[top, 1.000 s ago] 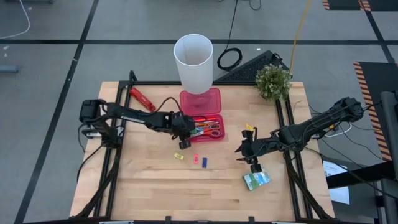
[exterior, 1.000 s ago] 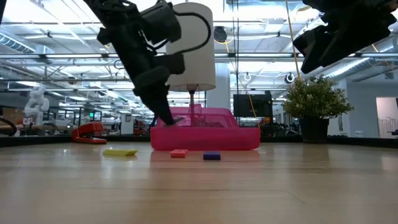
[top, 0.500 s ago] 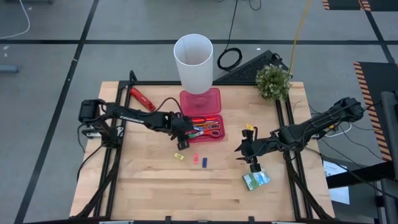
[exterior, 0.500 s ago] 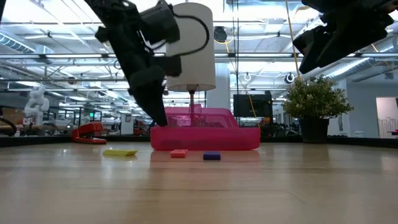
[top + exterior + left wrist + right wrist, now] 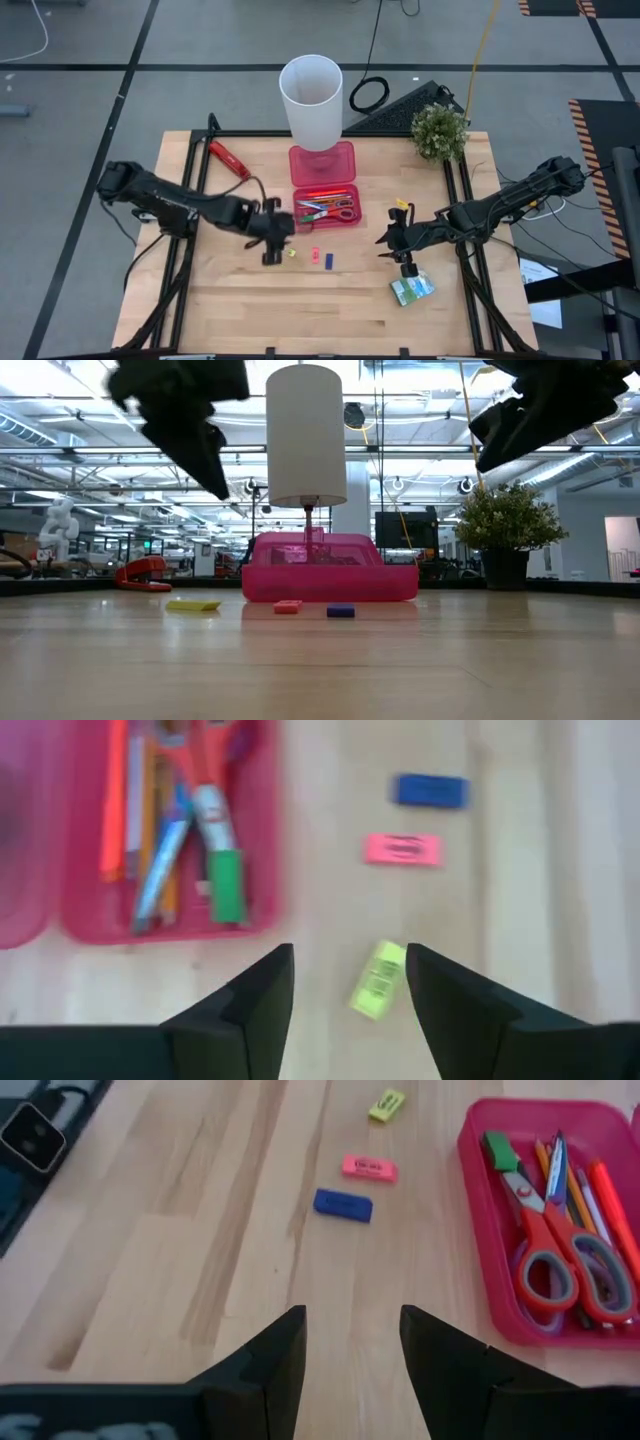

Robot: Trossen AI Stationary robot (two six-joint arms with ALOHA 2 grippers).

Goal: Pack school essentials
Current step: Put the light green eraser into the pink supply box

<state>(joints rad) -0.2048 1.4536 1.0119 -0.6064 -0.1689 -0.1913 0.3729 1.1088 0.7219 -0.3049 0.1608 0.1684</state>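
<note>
Erasers are lying loose on the desk (image 5: 230, 300) in front of the pink tray (image 5: 326, 205): a yellow eraser (image 5: 378, 980) nearest the left gripper (image 5: 272, 246), then a pink eraser (image 5: 402, 849) and a blue eraser (image 5: 430, 790). The left gripper, which was reaching into the tray's left end a second ago, is now hovering back over the bare wood just beside the yellow eraser, fingers (image 5: 255, 1005) spread and holding nothing. The green-white packet (image 5: 412, 290) is lying at the desk's near right, with the right gripper (image 5: 400, 250) hanging just above it where it was before, fingers parted and empty. Farther off, the tray is holding red-handled scissors (image 5: 555, 1270), pens and pencils, and behind it a lamp with a tall white shade (image 5: 312, 100) is standing.
</note>
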